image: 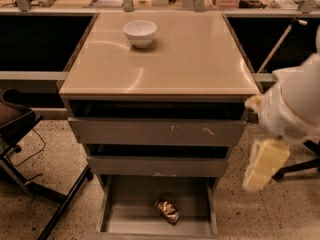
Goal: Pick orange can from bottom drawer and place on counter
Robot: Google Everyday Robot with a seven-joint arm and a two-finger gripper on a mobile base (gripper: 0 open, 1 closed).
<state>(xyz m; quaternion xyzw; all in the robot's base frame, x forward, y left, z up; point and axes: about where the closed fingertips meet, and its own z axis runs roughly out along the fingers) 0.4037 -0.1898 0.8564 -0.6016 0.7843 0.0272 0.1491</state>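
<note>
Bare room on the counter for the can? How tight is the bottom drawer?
Counter is bare across its front half and right of the white bowl, which sits near the back edge. Bottom drawer floor is bare either side of the orange can. Tightest: drawer's rear, under upper drawers. The gripper hangs right of the cabinet.
</note>
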